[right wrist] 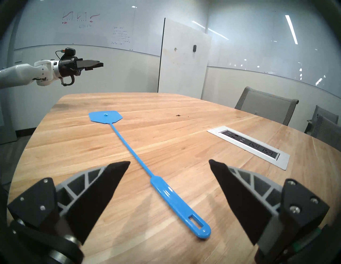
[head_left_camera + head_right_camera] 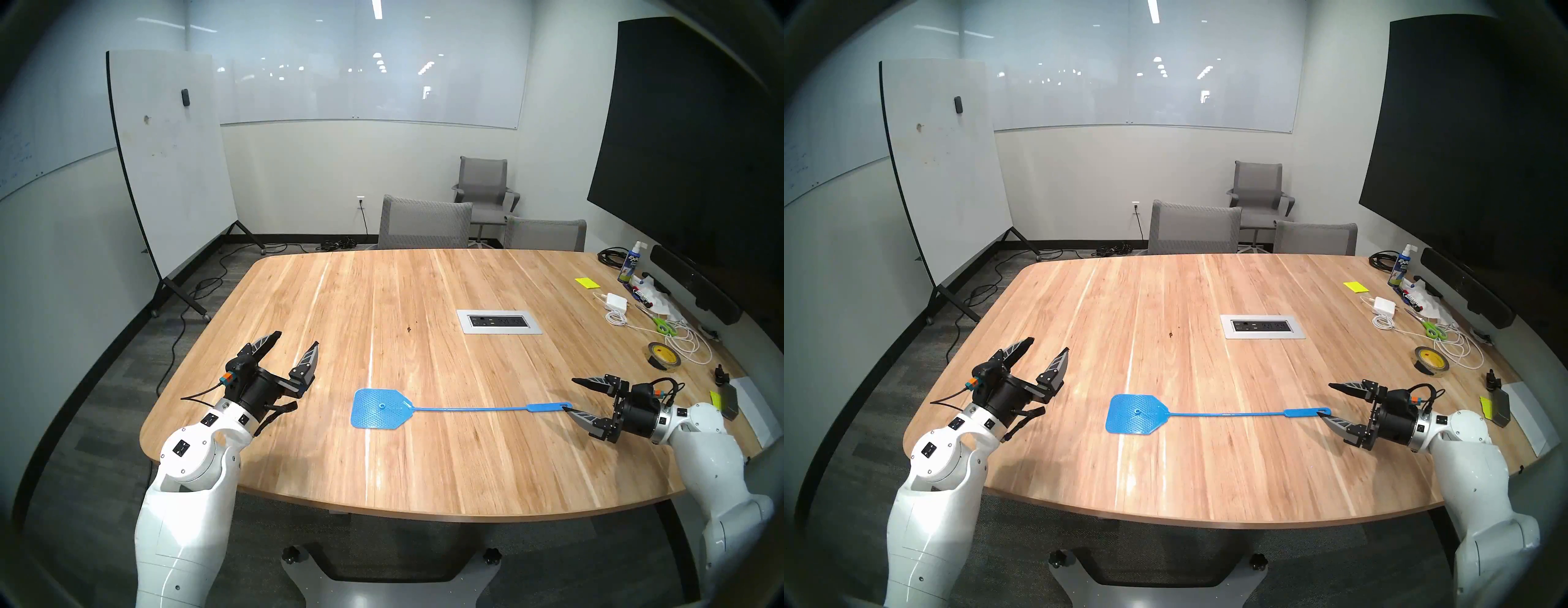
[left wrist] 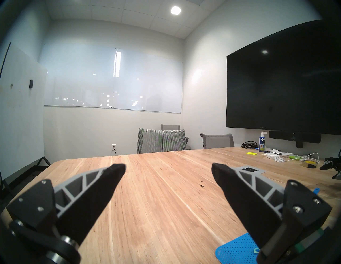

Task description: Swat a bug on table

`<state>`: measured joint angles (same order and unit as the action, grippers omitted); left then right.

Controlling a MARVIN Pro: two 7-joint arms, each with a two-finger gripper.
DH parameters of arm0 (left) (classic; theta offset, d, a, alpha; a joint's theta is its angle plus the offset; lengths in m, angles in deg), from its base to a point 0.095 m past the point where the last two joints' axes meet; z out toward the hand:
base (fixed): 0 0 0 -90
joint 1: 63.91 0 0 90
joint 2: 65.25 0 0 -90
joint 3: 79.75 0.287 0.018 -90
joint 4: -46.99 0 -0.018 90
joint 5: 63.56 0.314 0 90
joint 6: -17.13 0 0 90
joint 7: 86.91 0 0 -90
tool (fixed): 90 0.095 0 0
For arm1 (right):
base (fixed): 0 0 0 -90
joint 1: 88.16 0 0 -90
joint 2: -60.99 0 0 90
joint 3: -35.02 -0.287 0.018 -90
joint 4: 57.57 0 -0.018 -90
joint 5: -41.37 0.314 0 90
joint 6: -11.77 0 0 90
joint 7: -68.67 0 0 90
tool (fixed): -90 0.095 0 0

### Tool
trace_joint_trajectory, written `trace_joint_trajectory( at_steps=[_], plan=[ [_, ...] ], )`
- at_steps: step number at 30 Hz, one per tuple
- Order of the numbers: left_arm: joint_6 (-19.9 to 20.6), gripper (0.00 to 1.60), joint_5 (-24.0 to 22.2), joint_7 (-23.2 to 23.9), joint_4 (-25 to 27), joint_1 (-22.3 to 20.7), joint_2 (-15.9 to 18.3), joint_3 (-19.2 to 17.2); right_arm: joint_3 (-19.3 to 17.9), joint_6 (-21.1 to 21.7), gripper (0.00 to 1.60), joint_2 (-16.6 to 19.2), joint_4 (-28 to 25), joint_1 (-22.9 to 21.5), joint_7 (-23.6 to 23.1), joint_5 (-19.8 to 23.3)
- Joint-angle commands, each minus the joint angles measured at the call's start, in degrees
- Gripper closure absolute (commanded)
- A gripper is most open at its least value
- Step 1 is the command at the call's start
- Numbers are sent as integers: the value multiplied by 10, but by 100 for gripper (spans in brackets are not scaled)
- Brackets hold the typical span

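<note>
The bug (image 2: 408, 329) is a tiny dark speck on the wooden table (image 2: 382, 475), left of the outlet panel; it also shows in the left wrist view (image 3: 202, 186) and the right wrist view (image 1: 178, 115). A blue fly swatter (image 2: 382, 409) lies flat near the front, head to the left, handle (image 1: 177, 201) pointing right. My right gripper (image 2: 570, 397) is open and empty, its fingers either side of the handle's end, just above the table. My left gripper (image 2: 297, 339) is open and empty, raised over the table's left part, away from the swatter.
A silver outlet panel (image 2: 499, 321) is set in the table's middle right. Clutter lies along the right edge: spray bottle (image 2: 631, 262), charger and cables (image 2: 617, 302), green scissors (image 2: 662, 325), tape roll (image 2: 664, 356), a black knob clip (image 2: 721, 374). Chairs (image 2: 424, 223) stand at the far side.
</note>
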<state>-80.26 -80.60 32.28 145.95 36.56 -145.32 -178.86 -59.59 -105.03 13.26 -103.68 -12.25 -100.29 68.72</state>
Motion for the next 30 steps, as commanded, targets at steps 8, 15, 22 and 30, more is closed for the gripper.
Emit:
trace_joint_trajectory(
  at_steps=[8,15,22,30],
  plan=[
    [-1,0,1,1,9,-2,1,0,26,-18,0,48,-34,-61,-10,-31],
    [-1,0,1,1,9,-2,1,0,36,19,0,68,-74,-65,-16,-37],
    [-1,0,1,0,10,-2,1,-1,48,96,0,92,-131,-53,-30,-55],
    [0,0,1,0,11,-1,1,-1,70,86,0,100,-162,-49,-9,-119]
  ],
)
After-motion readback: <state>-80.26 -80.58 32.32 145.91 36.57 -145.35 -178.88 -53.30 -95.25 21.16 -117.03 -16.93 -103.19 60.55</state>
